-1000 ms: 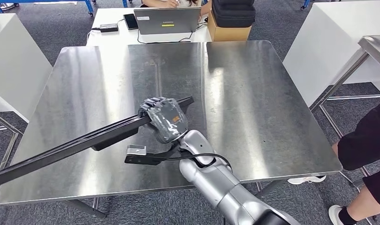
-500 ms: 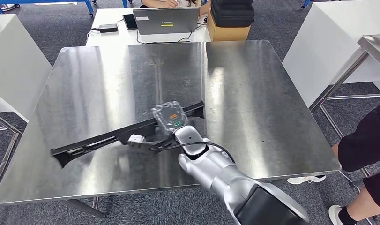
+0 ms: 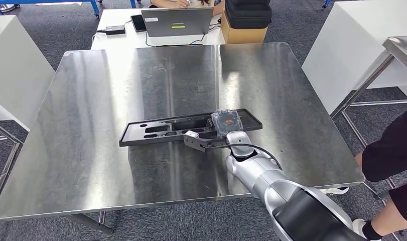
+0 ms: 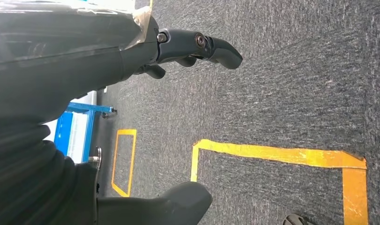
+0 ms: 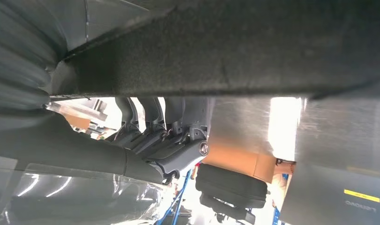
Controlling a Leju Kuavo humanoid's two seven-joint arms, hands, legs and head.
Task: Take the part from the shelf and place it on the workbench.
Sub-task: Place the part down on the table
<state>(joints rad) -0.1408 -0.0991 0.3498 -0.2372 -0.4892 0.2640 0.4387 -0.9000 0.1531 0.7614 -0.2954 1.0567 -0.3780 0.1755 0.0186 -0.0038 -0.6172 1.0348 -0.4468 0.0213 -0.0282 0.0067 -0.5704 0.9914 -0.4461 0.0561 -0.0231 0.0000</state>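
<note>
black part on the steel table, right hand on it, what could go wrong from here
1. The right hand grips the part near one end only, so letting go or pulling back carelessly could drag or swing the long part across the smooth table.
2. Fingers curl over the part's edge and might catch on it as they open.
3. A person stands by the table's right side, close to the arm's path back.
</note>
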